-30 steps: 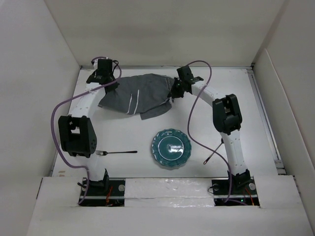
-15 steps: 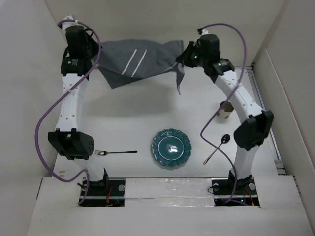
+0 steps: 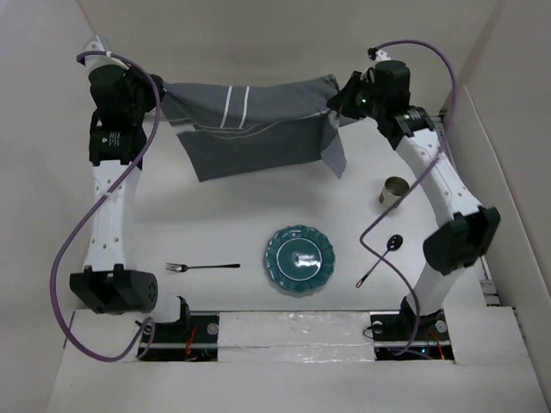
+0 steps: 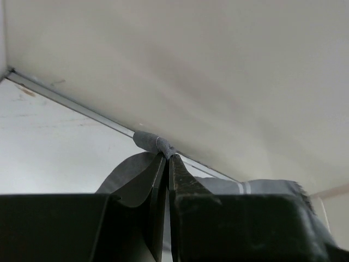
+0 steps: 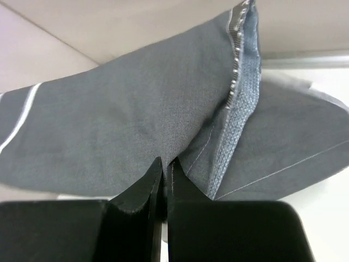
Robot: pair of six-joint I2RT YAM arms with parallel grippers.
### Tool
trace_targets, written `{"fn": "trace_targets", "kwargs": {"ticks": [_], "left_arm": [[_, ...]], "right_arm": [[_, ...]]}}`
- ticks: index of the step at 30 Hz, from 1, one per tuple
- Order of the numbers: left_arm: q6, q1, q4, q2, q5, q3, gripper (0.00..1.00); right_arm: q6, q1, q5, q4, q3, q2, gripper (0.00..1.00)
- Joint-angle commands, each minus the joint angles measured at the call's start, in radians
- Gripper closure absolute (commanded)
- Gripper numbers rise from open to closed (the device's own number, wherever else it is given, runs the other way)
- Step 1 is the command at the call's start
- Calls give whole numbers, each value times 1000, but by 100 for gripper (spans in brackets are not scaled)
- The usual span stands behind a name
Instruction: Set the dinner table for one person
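A grey striped cloth (image 3: 250,129) hangs stretched between my two grippers, high above the far part of the white dinner table (image 3: 232,215). My left gripper (image 3: 159,96) is shut on its left corner; in the left wrist view the gripper (image 4: 166,155) pinches a bunched tip of cloth (image 4: 150,142). My right gripper (image 3: 337,101) is shut on the right edge, and in the right wrist view the gripper (image 5: 166,161) bites the cloth (image 5: 120,125) near its hem. A teal plate (image 3: 299,259), a fork (image 3: 203,267), a dark spoon (image 3: 379,258) and a metal cup (image 3: 393,192) rest on the table.
White walls enclose the table on the far, left and right sides. The arm bases stand at the near edge. A purple cable (image 3: 379,237) from the right arm droops near the spoon.
Both arms have risen and spread apart, lifting the cloth off the table and pulling it out flat between them. Cup and spoon, hidden behind the right arm a second ago, now show.
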Motion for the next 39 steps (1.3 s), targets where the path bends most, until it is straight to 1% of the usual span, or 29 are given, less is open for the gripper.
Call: {"fn": "trace_targets", "kwargs": {"ticks": [1, 3, 5, 6, 8, 10, 12, 13, 14, 15, 16, 17, 18, 19, 20, 21, 22, 23, 26, 27, 29, 30, 31, 32, 33, 35, 37, 38, 39], "left_arm": [[-32, 2, 83, 93, 63, 26, 100], [-46, 2, 66, 182, 106, 80, 100], [-86, 2, 64, 242, 142, 168, 100], [-86, 2, 64, 257, 148, 169, 100], [-110, 2, 69, 277, 160, 236, 100], [-123, 2, 66, 297, 165, 305, 100], [-129, 2, 69, 294, 156, 342, 100], [-127, 2, 75, 284, 142, 341, 100], [-126, 2, 85, 264, 125, 315, 100], [-117, 2, 108, 198, 81, 272, 100], [-112, 2, 177, 158, 55, 138, 100], [-108, 2, 213, 111, 29, 46, 100], [-101, 2, 265, 11, 1, -48, 100], [-88, 2, 326, -31, -39, -239, 100], [-88, 2, 345, -71, -56, -327, 100], [-95, 2, 354, -120, -56, -400, 100], [-106, 11, 377, -131, -47, -541, 100], [-106, 11, 394, -137, -33, -611, 100], [-150, 11, 441, -134, 22, -799, 100], [-160, 11, 449, -123, 30, -826, 100], [-161, 11, 443, -105, 39, -860, 100], [-160, 11, 431, -86, 37, -862, 100], [-157, 11, 411, -82, 37, -857, 100], [-147, 11, 403, -76, 37, -857, 100], [-144, 11, 396, -69, 37, -854, 100], [-137, 11, 383, -72, 34, -857, 100], [-126, 11, 382, -86, 31, -862, 100], [-120, 11, 382, -91, 34, -862, 100], [-117, 11, 379, -94, 39, -860, 100]], "right_arm": [[-17, -24, 5, 7, 140, 172, 100], [-8, -35, 5, -22, 248, 250, 100], [13, -44, -25, -90, 493, 379, 100], [18, -44, -25, -90, 494, 380, 100], [23, -44, -44, -93, 607, 409, 100], [26, -44, -56, -44, 611, 389, 100], [6, -44, -64, -1, 548, 317, 100], [-5, -44, -71, 78, 487, 276, 100], [-14, -32, -73, 124, 312, 224, 100], [-35, -32, -71, 181, 193, 90, 100], [-52, 2, -62, 309, 61, 12, 100], [-62, 20, -35, 371, -80, -60, 100], [-66, 40, -1, 410, -359, -196, 98], [-66, 80, 36, 486, -486, -247, 84], [-66, 96, 51, 493, -600, -284, 66], [-19, 108, 79, 478, -759, -304, 38], [1, 108, 81, 432, -811, -318, 30], [19, 108, 68, 389, -840, -317, 26], [61, 88, 102, 301, -850, -317, 24], [55, 79, 104, 291, -835, -317, 26], [49, 64, 108, 231, -749, -273, 38], [47, 50, 116, 202, -715, -250, 64], [49, 50, 137, 145, -684, -220, 84], [49, 41, 142, 116, -629, -162, 97], [52, 41, 142, 99, -606, -135, 100], [56, 41, 136, 47, -566, -87, 100], [67, 62, 156, 31, -572, -51, 80], [69, 62, 159, 34, -583, -45, 67], [76, 62, 159, 37, -604, -41, 49]]}}
